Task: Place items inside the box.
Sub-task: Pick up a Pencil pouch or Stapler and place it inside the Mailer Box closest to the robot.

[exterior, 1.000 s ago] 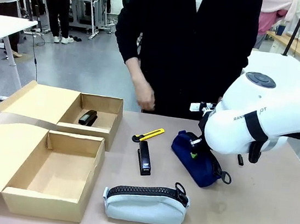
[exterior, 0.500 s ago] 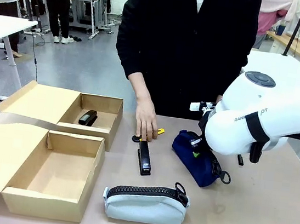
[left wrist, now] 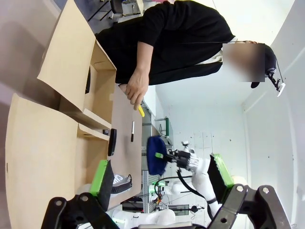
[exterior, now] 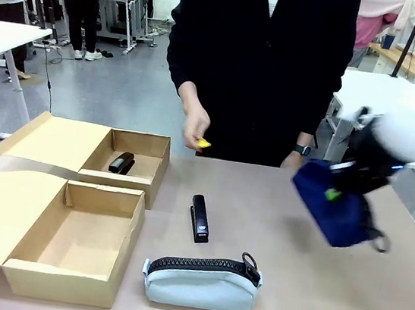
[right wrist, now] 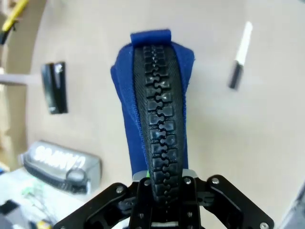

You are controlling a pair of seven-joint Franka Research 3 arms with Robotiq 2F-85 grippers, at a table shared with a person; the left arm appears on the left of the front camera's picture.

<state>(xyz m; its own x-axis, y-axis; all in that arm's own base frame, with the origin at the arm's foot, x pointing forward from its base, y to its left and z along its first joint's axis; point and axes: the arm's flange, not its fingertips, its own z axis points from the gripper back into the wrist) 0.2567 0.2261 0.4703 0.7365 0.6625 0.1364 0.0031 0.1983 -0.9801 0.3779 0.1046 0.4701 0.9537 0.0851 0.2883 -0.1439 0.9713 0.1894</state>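
The right gripper (right wrist: 160, 183) has its fingers closed tight on the zipper ridge of the navy blue pouch (right wrist: 153, 95). It holds the pouch clear of the table (exterior: 289, 288), in the air and well off to the right of the near box (exterior: 132, 229). The left gripper (left wrist: 159, 183) stands with its fingers spread wide and nothing between them.

The near box is open and nothing shows inside it. The second box (exterior: 164, 148) sits right behind it on the far side, with one black stapler (exterior: 121, 163) lying in its open compartment. That looks like the only item packed so far.

The other stapler (exterior: 200, 217) lies on the table just to the right of the near box. The pale grey-blue pouch (exterior: 202, 283) lies near the box's front right corner, zipper up. The person's hand (exterior: 193, 126) is raised beyond the near box, above the table's far edge, and holds the yellow utility knife (exterior: 204, 143).

By my reckoning the task is early: one item is boxed, two are in hand and three lie on the table. The navy blue pouch has a long way to travel to reach the near box.
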